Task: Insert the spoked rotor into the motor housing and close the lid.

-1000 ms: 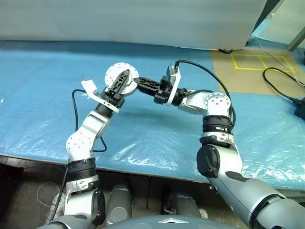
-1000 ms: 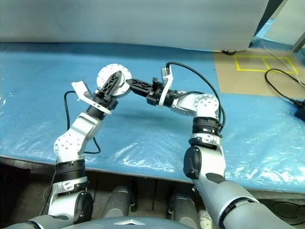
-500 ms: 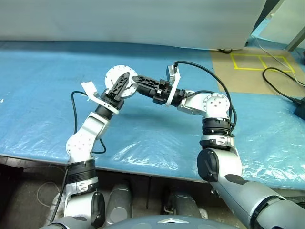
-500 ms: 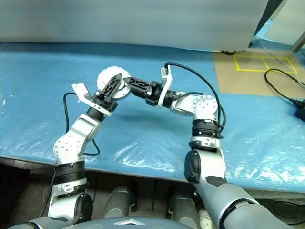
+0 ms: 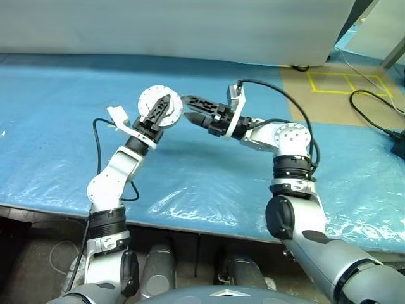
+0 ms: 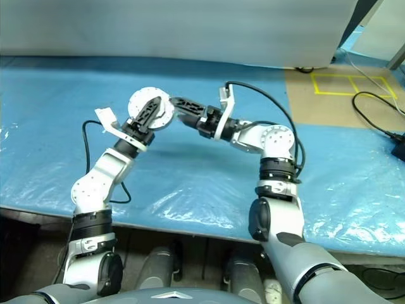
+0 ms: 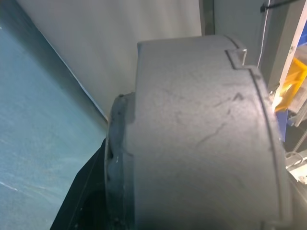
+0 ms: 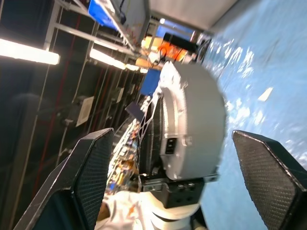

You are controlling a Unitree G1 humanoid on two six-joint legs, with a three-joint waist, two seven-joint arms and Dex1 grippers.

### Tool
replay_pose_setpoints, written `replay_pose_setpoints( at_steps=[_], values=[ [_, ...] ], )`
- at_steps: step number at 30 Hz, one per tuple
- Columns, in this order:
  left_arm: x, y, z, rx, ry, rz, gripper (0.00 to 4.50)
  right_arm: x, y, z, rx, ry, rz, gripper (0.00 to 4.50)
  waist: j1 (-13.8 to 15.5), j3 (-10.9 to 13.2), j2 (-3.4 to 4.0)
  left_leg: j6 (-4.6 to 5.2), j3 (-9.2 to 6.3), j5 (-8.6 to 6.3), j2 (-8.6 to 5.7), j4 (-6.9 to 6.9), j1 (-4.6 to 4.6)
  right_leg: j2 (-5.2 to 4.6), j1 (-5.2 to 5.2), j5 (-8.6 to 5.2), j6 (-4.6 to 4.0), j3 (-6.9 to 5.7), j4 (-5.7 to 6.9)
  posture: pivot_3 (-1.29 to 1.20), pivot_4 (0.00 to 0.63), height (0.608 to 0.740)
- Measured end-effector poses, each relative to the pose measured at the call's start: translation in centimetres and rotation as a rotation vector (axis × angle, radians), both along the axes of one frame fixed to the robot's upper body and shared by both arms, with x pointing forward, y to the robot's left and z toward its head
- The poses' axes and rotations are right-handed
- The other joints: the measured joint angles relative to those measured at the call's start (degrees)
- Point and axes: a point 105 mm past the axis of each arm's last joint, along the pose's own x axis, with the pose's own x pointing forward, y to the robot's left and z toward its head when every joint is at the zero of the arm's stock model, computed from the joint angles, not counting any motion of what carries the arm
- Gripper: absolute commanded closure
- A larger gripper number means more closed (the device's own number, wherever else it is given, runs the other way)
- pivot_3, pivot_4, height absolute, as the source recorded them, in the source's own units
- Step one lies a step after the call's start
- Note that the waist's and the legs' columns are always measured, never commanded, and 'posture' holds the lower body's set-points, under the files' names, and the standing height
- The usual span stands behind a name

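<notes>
Above the blue-covered table (image 5: 209, 171), we see the left claw (image 5: 162, 111) clamped on the closed motor housing (image 5: 154, 101), held upright in the air. Just beside it, the right claw (image 5: 193, 109) stands wide, its fingers (image 8: 91, 177) apart from the housing's grey rim.

One motor housing (image 5: 159, 104) held up, two grippers, one blue sheet (image 5: 57, 126)

- The two head views look forward and down from above onto the blue plastic-covered table (image 5: 209, 171), sharing both arms.
- The left wrist view sits very near the round silver-grey metal housing (image 7: 201, 139).
- The right wrist view faces that housing from farther off.
</notes>
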Motion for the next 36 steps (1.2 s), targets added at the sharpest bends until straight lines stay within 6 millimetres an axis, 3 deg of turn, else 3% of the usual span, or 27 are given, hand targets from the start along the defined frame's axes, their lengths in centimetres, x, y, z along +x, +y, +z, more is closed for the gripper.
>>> replay_pose_setpoints(
  at_steps=[6,8,14,18,22,31,36],
  values=[
    [-0.3,1.4,1.2,0.010,-0.030,0.056,1.95,0.2,-0.1,-2.0,-0.032,0.045,-0.015,0.34,-0.21,0.00,0.00,0.00,-0.02,0.00,0.02,0.00,0.00,0.01,-0.03,0.00,0.00,-0.01,0.02,0.00,0.150,0.740],
    [-0.3,2.9,1.5,0.045,-0.035,0.106,1.95,0.1,0.3,-2.0,-0.031,0.043,-0.003,0.34,-0.31,0.00,0.00,0.00,-0.02,0.00,0.04,0.00,0.02,0.03,-0.03,0.00,0.00,-0.01,0.04,0.00,0.150,0.740],
    [0.7,12.1,-0.9,0.232,0.082,0.451,1.95,-0.1,0.6,-2.3,-0.051,0.038,0.010,0.34,-0.19,-0.01,-0.01,0.01,-0.05,0.00,0.03,0.02,0.05,0.03,0.04,0.01,0.01,-0.03,0.01,0.00,0.150,0.740],
    [1.2,15.6,-4.1,0.342,0.203,0.573,1.95,-0.4,1.2,-2.7,-0.066,0.041,0.032,0.34,0.32,-0.02,-0.07,0.01,-0.09,0.00,-0.02,0.04,0.00,-0.03,0.09,0.05,0.09,-0.09,-0.07,0.00,0.150,0.740],
    [1.7,16.2,-6.3,0.413,0.266,0.593,1.95,-0.4,1.4,-2.8,-0.072,0.037,0.034,0.34,0.39,-0.03,-0.14,0.01,-0.09,0.00,-0.04,0.10,0.02,-0.07,0.14,0.09,0.13,-0.09,-0.06,0.00,0.150,0.740],
    [3.1,15.3,-10.1,0.482,0.348,0.536,1.95,-0.6,1.7,-2.8,-0.094,0.019,0.041,0.34,-0.05,-0.04,-0.18,0.01,-0.09,0.01,0.01,0.12,0.03,-0.06,0.11,0.11,0.09,-0.09,-0.02,0.00,0.150,0.740],
    [3.2,15.9,-10.6,0.512,0.353,0.563,0.36,-0.7,1.5,-2.7,-0.100,0.005,0.035,0.30,-0.01,-0.05,-0.18,0.01,-0.08,0.00,0.01,0.10,0.10,-0.07,0.17,0.11,0.08,-0.08,0.00,0.00,0.150,0.740]
  ],
)
